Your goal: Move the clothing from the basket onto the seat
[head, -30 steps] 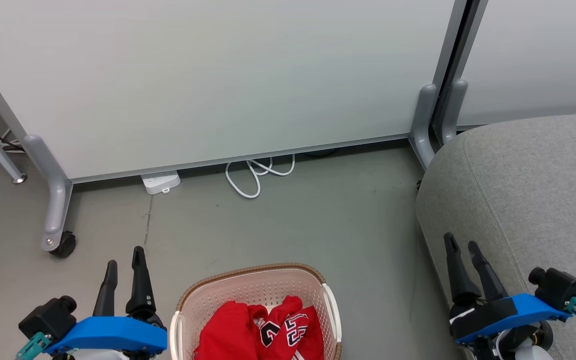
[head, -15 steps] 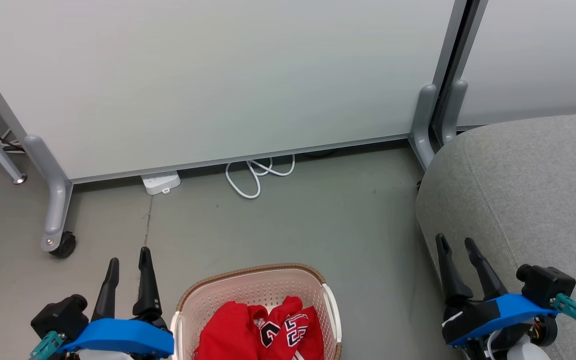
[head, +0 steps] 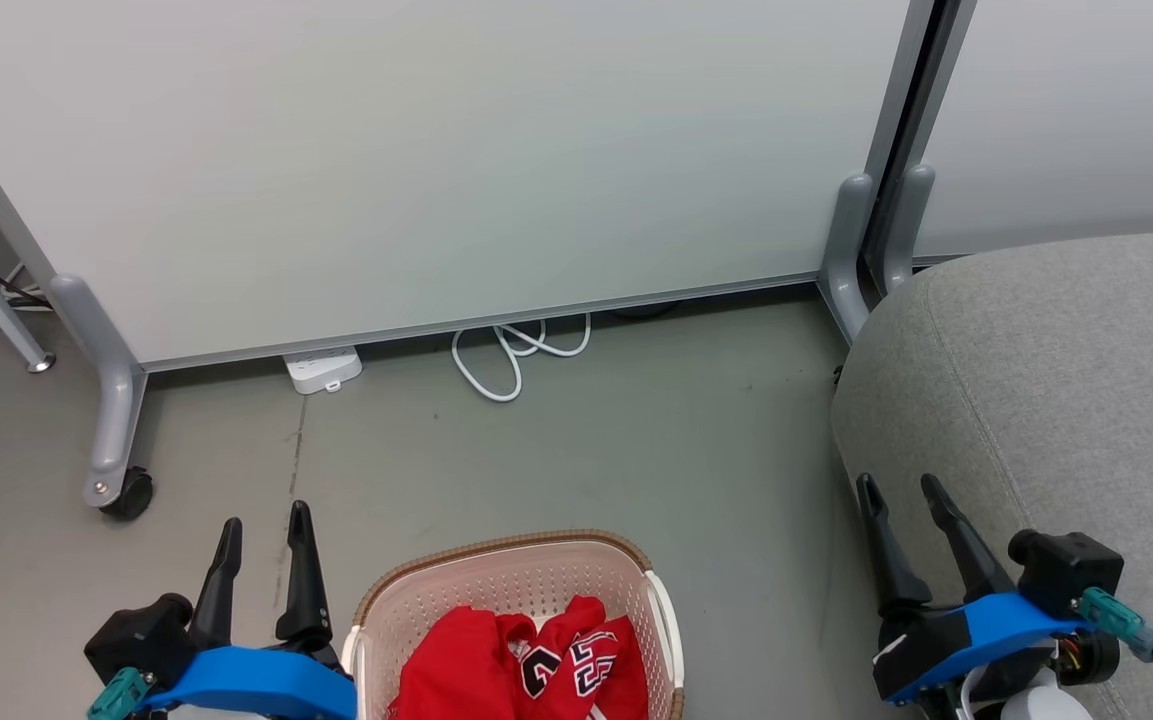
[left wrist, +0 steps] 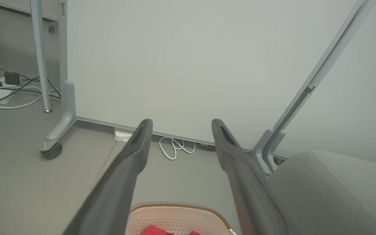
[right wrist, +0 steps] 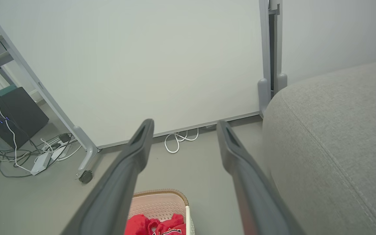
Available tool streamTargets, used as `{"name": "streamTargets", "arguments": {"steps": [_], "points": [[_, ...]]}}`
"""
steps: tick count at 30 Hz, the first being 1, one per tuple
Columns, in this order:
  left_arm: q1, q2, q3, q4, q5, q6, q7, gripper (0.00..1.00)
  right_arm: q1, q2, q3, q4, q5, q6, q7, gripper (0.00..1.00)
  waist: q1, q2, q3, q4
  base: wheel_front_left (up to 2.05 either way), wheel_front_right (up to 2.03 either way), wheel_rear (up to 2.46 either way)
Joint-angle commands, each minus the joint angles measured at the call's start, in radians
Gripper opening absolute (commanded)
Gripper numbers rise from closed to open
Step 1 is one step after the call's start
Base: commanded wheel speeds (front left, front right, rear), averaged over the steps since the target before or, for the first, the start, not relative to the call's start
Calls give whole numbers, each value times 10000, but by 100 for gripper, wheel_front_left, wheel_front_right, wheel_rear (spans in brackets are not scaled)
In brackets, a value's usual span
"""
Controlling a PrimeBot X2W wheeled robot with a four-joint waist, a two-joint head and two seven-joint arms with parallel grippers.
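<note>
My left pincer (head: pixel 264 518) hangs just to the left of the basket (head: pixel 506 545). Its two dark fingers stand apart, with nothing between them. My right pincer (head: pixel 899 488) is well off to the basket's right, spread just as wide and also empty. It shows against the near side of the seat (head: pixel 1066 380), and I cannot tell whether it touches the fabric.

The basket stands on the grey floor (head: pixel 636 450). The clothing (head: pixel 476 665) lies bunched inside it, red, with a black-and-white number facing up on the right of the heap. The basket's far perforated wall is bare above the cloth. The seat is to the basket's right, with a strip of floor between the two.

Beyond the basket is a white partition panel (head: pixel 436 150) on grey legs, and a caster (head: pixel 128 492) sits beyond the basket to its left. At the panel's foot, straight beyond the basket, lies a looped white cable (head: pixel 511 352). A white power strip (head: pixel 323 366) is a little further left.

Along my left fingers (left wrist: pixel 132 156) I see the basket's brown rim and a scrap of red low between them.
</note>
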Motion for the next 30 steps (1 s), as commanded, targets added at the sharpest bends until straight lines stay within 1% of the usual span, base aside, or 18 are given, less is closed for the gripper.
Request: {"name": "streamTargets", "arguments": {"steps": [1, 10, 30], "points": [[-2, 57, -23, -26, 235, -20, -96, 100, -212, -81, 33, -14, -298, 20, -90, 100, 0, 0, 0, 1, 0, 0, 0], [-18, 57, -37, 48, 424, -46, -281, 100, -206, -86, 92, -19, -950, 22, -180, 100, 0, 0, 9, -9, 0, 0, 0], [-11, 61, -124, 105, 1362, 26, -649, 100, -302, -96, 249, 119, -2291, 18, -548, 100, 0, 0, 6, -59, 0, 0, 0]]}}
